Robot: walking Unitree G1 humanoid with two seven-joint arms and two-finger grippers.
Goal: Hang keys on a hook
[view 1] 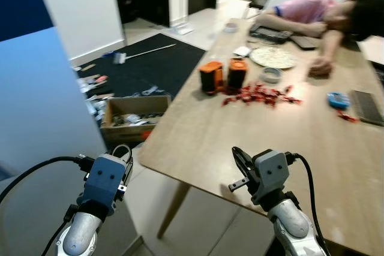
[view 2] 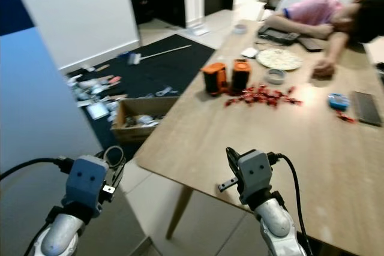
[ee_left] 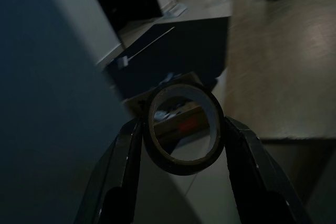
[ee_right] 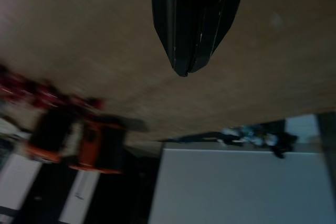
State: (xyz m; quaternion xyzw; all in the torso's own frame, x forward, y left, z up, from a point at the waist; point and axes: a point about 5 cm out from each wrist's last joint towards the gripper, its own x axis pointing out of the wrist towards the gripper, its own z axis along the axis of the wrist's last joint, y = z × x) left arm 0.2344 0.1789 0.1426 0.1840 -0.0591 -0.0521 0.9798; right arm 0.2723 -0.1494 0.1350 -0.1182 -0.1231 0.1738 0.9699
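My left gripper (view 1: 122,155) is raised low at the left, beside a pale blue wall panel (view 1: 36,106). Its two black fingers (ee_left: 126,156) are shut on a dark ring (ee_left: 181,167) that looks like a roll of tape, held upright between them. The ring (view 1: 122,150) also pokes up above that gripper in the left eye view. My right gripper (view 1: 240,161) hovers over the near edge of the wooden table (view 1: 252,130). Its fingertips (ee_right: 184,69) are pressed together with nothing between them.
On the table stand two orange and black objects (view 1: 222,76), with red wrappers (view 1: 261,95), tape rolls and a plate beyond. A person (view 1: 312,10) is slumped over the far end. A cardboard box (view 1: 135,115) and clutter lie on the dark rug at the left.
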